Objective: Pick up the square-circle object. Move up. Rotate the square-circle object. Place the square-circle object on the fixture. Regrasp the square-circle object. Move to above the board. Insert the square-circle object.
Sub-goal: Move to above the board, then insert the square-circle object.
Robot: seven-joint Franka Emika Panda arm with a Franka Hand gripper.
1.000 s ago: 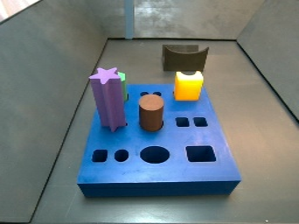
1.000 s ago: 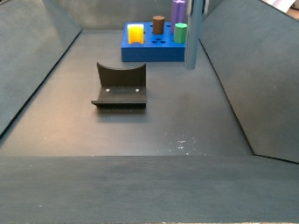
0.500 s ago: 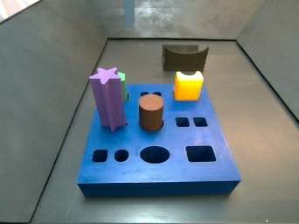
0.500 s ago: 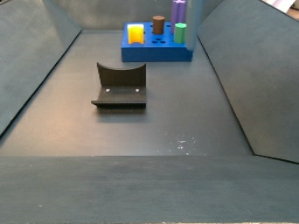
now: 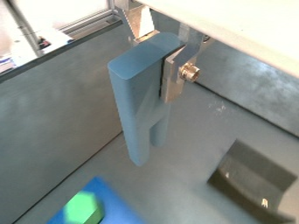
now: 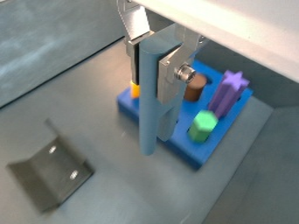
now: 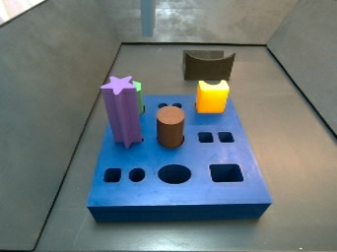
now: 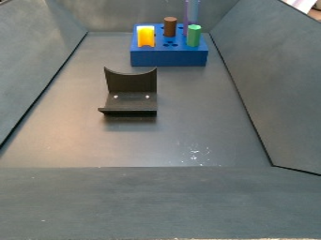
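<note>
In both wrist views my gripper (image 5: pixel 149 63) (image 6: pixel 152 74) is shut on the top end of the square-circle object (image 5: pixel 140 109) (image 6: pixel 156 109), a long slim grey-blue peg hanging straight down. It hangs high above the floor, between the fixture (image 5: pixel 251 179) (image 6: pixel 49 166) and the blue board (image 5: pixel 117 210) (image 6: pixel 201 154). The gripper shows in neither side view, but the peg's lower end shows at the top of both. There the fixture (image 7: pixel 208 64) (image 8: pixel 128 91) stands bare, apart from the board (image 7: pixel 171 192) (image 8: pixel 170 58).
In the board stand a purple star peg (image 7: pixel 121 113) (image 6: pixel 232 87), a brown cylinder (image 7: pixel 170 128) (image 6: pixel 195 85), a yellow block (image 7: pixel 214 95) (image 8: pixel 146 36) and a green peg (image 6: pixel 205 124) (image 8: pixel 194 36). Several holes at its front are open. Grey walls close in the floor.
In a side view the hanging peg, seen beside the board a second ago, has risen almost out of the frame. Board, pegs and fixture have not moved.
</note>
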